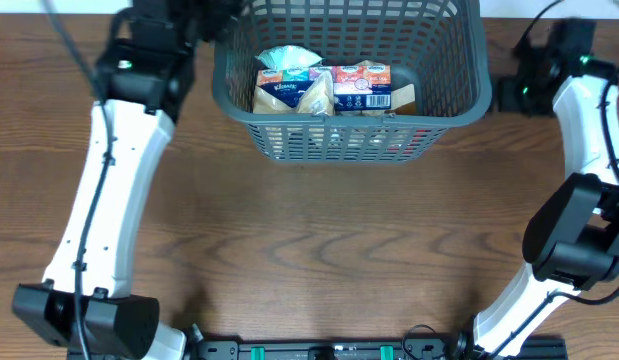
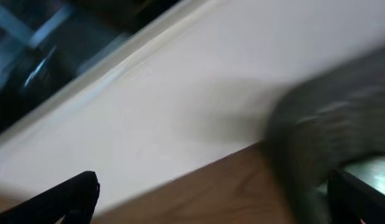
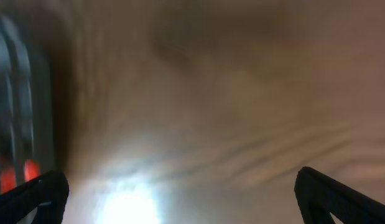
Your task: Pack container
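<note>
Surface: a brown wooden table (image 1: 309, 230); my left wrist view showed a pale wall (image 2: 198, 93) rising behind its far edge.
Container: the dark grey lattice basket (image 1: 339, 140) stood upright at the far middle of the table, and the overhead view cut off its far end.
Contents: packets lay side by side on the basket's base. These were a blue-and-white tissue packet (image 1: 279, 92), a pale green packet (image 1: 287, 58) behind it, and a red-and-white labelled packet (image 1: 361, 86) to their right.
Left arm (image 1: 114, 190): it reached up the left side of the table to the basket's left wall.
Left gripper (image 2: 217, 208): released, with my fingers (image 2: 74, 196) spread wide and nothing between them. The view was blurred, and the basket showed as a grey smear at its right.
Right arm (image 1: 589, 130): it bent along the right edge, with its gripper close beside the basket's right wall.
Right gripper (image 3: 180, 205): released and empty, with its tips at opposite corners over blurred wood.
</note>
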Robot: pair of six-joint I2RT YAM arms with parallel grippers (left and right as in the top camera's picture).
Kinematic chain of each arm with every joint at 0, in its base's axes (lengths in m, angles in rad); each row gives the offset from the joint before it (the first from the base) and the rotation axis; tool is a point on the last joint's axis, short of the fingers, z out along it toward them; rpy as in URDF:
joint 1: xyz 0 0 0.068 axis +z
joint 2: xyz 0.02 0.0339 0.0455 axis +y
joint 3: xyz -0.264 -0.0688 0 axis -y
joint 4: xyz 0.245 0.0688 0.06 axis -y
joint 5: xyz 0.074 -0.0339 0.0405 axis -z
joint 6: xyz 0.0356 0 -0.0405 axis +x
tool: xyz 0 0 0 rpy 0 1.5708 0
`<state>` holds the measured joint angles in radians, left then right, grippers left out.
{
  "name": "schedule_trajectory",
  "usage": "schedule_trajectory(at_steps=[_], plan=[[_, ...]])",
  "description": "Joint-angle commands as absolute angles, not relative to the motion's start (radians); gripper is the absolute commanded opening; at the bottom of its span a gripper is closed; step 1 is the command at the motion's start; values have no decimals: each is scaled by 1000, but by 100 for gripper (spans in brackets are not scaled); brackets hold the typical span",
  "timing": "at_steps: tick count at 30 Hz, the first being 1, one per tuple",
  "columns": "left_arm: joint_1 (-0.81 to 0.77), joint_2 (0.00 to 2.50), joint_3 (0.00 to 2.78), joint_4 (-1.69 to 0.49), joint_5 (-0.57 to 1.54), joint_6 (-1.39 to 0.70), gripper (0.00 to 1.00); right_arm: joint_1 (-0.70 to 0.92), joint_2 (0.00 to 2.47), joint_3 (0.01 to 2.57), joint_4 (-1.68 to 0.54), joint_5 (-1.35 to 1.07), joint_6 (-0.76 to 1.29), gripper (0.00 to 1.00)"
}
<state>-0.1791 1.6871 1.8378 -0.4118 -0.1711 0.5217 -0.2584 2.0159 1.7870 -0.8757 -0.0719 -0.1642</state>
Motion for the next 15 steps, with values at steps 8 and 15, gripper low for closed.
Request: schedule_trajectory(at_steps=[8, 15], plan=[[34, 1679, 1842, -506, -331, 103, 99, -255, 1991, 1969, -772, 51, -110, 99], [80, 1637, 1812, -521, -323, 69, 99, -255, 1868, 1967, -770, 128, -91, 99]])
